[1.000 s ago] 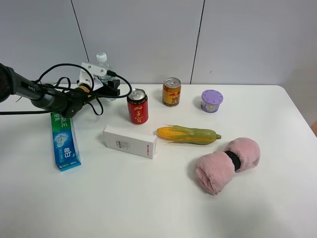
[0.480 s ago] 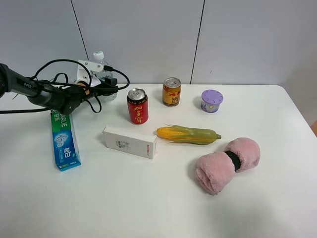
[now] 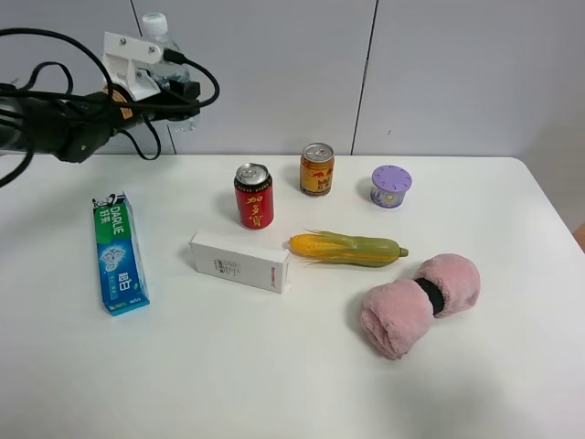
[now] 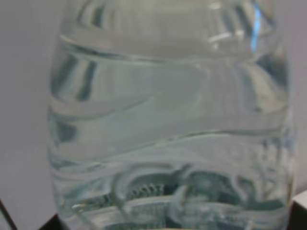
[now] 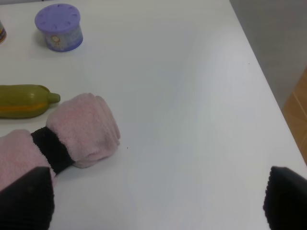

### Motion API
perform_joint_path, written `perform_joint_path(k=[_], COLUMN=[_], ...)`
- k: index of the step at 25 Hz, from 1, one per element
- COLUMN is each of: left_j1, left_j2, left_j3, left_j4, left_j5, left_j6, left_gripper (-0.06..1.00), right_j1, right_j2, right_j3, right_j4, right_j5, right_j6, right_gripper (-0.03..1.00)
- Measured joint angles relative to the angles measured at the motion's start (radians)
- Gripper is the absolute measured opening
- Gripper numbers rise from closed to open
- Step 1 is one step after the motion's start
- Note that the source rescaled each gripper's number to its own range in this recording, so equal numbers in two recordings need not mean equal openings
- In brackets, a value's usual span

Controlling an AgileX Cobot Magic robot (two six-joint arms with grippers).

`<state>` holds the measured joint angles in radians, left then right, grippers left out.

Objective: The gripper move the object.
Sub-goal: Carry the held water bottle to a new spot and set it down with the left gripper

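Two cans (image 3: 254,196) (image 3: 316,170), one bottle (image 3: 154,24), two boxes (image 3: 119,255) (image 3: 239,262), one corn cob (image 3: 347,248), one pink towel (image 3: 419,303), one purple tub (image 3: 390,186).

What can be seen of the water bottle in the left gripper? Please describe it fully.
The water bottle is small, of clear plastic, with a white cap on top. Close up, its body shows wavy ridges and something dark greenish low down, probably a label. It is roughly upright, leaning slightly, in the air well above the table, in front of the grey wall. The left gripper clamps its lower part; nothing else touches it.
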<state>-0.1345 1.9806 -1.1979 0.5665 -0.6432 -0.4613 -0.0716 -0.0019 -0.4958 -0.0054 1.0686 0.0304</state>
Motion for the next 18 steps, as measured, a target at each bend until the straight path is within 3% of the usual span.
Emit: perform_joint_path(k=[8, 15, 18], left_j1=[-0.039, -0.150, -0.206], left_j2=[-0.313, -0.541, -0.590], left_j3=[0.312, 0.583, 0.645], left_j4=[-0.032, -0.045, -0.097], left_j5=[0.001, 0.001, 0.001], left_j6=[-0.061, -0.093, -0.124], left_gripper=[0.06, 0.06, 0.06], right_j1=[0.000, 0.000, 0.000], right_j2=[0.000, 0.000, 0.000], right_j3=[0.000, 0.000, 0.000], right_j4=[0.000, 0.000, 0.000], right_j5=[0.000, 0.000, 0.000], right_j6=[0.000, 0.000, 0.000], right_gripper=[1.00, 1.00, 1.00])
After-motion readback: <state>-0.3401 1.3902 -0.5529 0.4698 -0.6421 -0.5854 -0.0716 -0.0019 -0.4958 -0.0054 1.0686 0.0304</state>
